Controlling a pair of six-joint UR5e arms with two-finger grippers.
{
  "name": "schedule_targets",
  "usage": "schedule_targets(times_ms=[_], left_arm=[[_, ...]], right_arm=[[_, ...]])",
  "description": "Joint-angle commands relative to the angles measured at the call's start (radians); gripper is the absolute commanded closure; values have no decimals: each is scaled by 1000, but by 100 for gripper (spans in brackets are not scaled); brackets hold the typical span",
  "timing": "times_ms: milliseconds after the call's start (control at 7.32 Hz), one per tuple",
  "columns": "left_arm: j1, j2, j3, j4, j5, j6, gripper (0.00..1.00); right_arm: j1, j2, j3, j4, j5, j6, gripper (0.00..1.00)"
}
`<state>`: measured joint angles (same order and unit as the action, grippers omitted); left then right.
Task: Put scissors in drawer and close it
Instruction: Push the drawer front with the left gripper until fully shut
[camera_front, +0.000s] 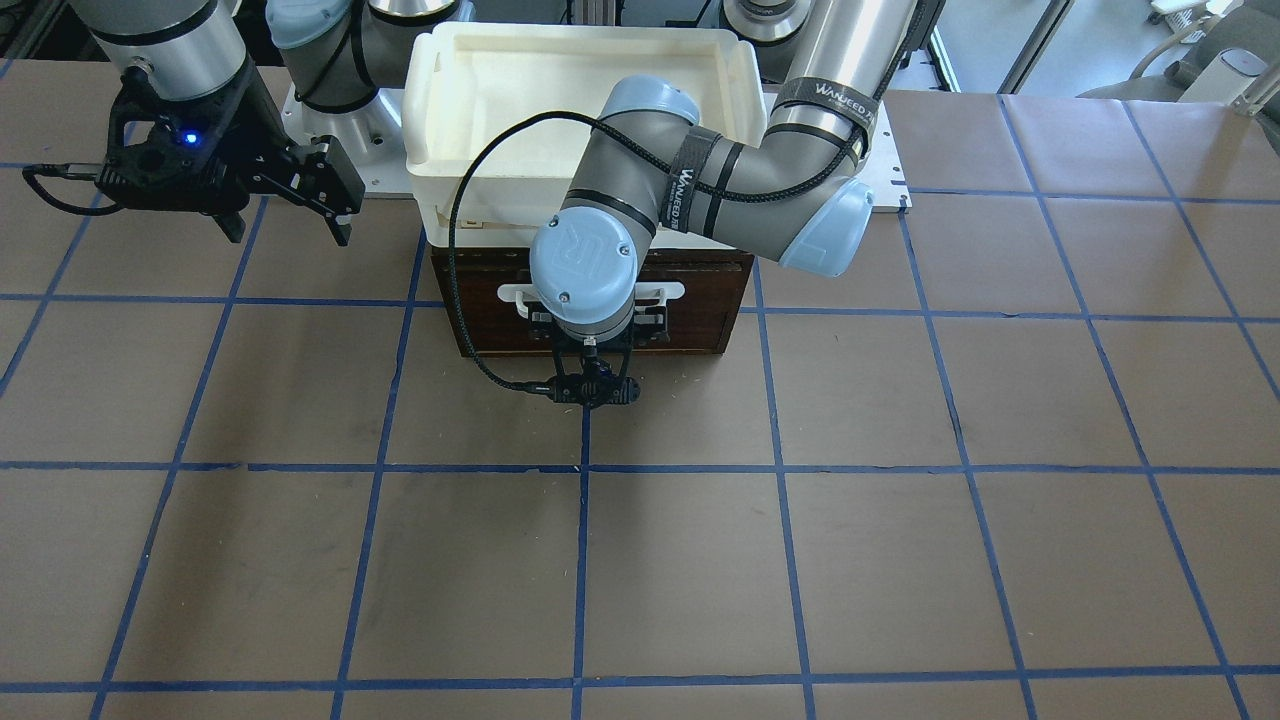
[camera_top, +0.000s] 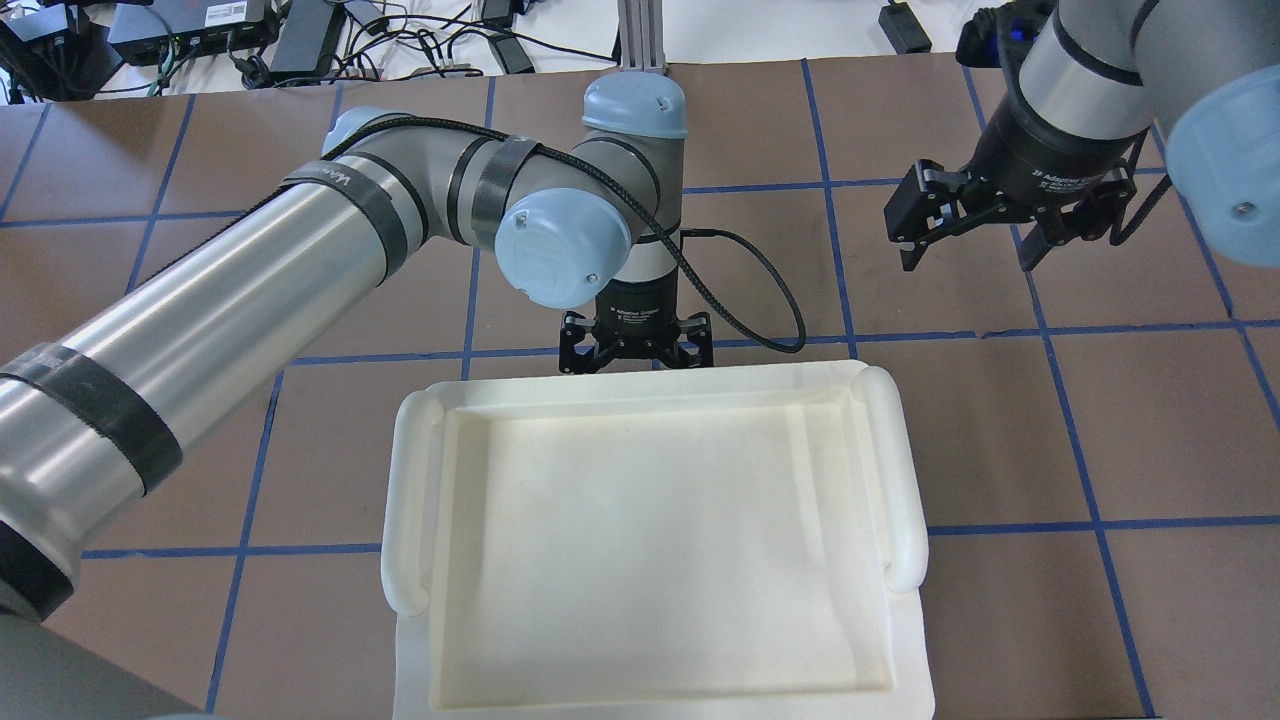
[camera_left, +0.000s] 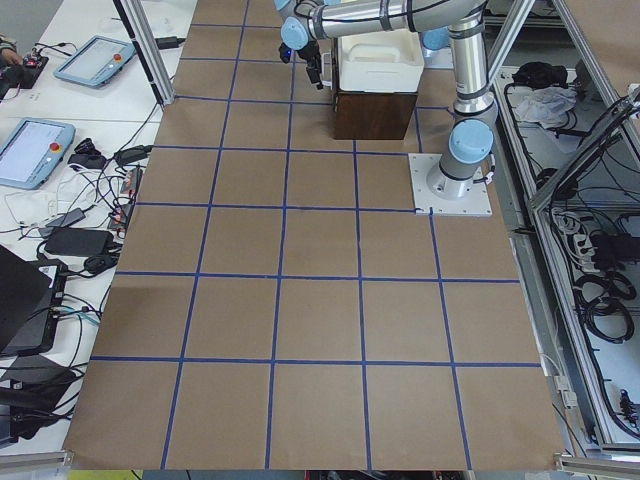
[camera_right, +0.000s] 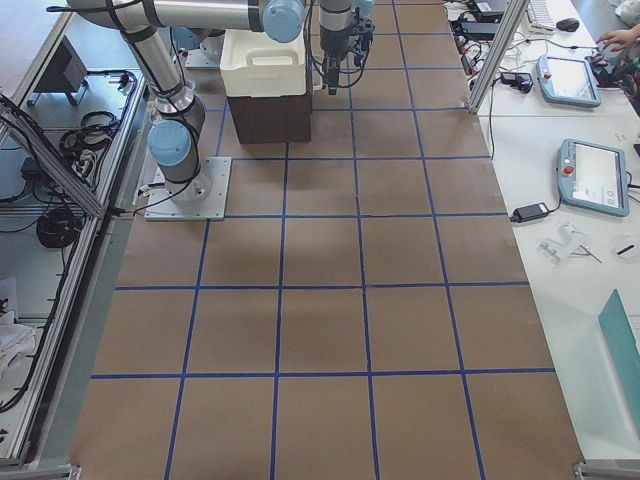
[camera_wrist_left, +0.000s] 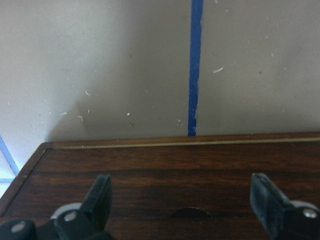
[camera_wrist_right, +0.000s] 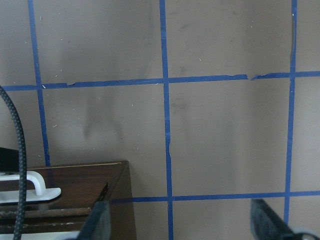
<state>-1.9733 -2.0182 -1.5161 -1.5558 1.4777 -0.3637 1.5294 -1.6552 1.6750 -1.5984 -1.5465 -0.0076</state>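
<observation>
The left gripper (camera_wrist_left: 180, 182) is shown at the front of the drawer (camera_front: 480, 300). Its fingers (camera_wrist_left: 100, 197) are spread with nothing between them, poised over the dark wood near the white handle (camera_front: 665, 293); contact with the handle cannot be told. The drawer is seen beneath the white tray (camera_top: 405, 500). Its front appears pushed home or nearly so, and no pale interior is exposed.

The scissors are shown in no view. They are judged to lie inside the drawer, behind its front and so out of the left gripper's reach, though this cannot be confirmed. If lifted, they would be expected to be light, stiff and smooth at the blades, and are best taken across the plastic loops near the pivot. The drawer itself is judged rigid and free-sliding, and is best pressed squarely at the middle of its front so that skewing is avoided.

The right gripper (camera_top: 968, 262) is shown to the right of the drawer and well apart from it, likewise parted and empty above the table (camera_front: 900, 500).
</observation>
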Motion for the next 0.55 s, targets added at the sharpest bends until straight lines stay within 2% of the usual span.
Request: schedule_targets(times_ms=[0, 137, 410], left_arm=[[1, 4, -1, 5, 4, 0, 0], [13, 6, 28, 29, 7, 9, 0], [48, 21, 156, 59, 19, 23, 0]], right_arm=[[0, 0, 0, 0, 0, 0, 0], [0, 0, 0, 0, 0, 0, 0], [0, 0, 0, 0, 0, 0, 0]])
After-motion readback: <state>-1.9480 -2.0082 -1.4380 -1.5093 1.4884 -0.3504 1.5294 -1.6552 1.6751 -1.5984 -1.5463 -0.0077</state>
